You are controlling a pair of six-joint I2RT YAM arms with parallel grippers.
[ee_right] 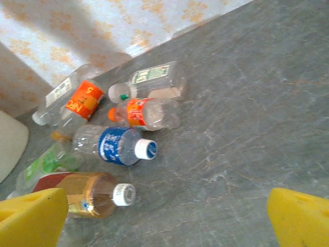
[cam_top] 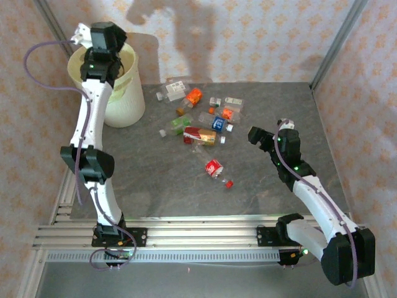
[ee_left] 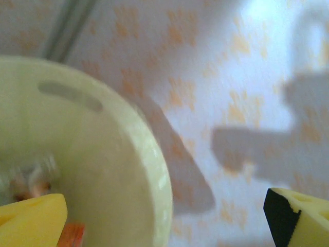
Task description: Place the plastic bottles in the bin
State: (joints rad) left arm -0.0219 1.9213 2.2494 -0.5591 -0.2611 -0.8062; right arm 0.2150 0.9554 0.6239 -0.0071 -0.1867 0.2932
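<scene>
Right claw (ee_right: 167,218) is hovering spread wide and empty over the near right part of the grey table (cam_top: 155,186), its yellow pads (ee_right: 31,216) framing the scatter to its left. Most of the plastic bottles (cam_top: 201,118) are lying on their sides mid-table. The nearest is a red-labelled bottle (cam_top: 214,166) with a loose red cap (cam_top: 229,184) just beside it, apart from the rest. Farther off, the main cluster is holding an amber bottle with a white cap (ee_right: 87,193) and a blue-labelled bottle (ee_right: 115,145). At the far left the bin (cam_top: 124,99) is standing, and the left claw (ee_left: 164,216) is hanging over its mouth near the rim, likewise spread with nothing between its pads; blurred shapes are showing inside. I am judging this as the drop-off end of a trip, with most bottles waiting on the table. The next move is calling for a claw to come down on the lone red-labelled bottle, squaring across its body, since a thin round shell is likely to roll or crumple under a crooked pinch
</scene>
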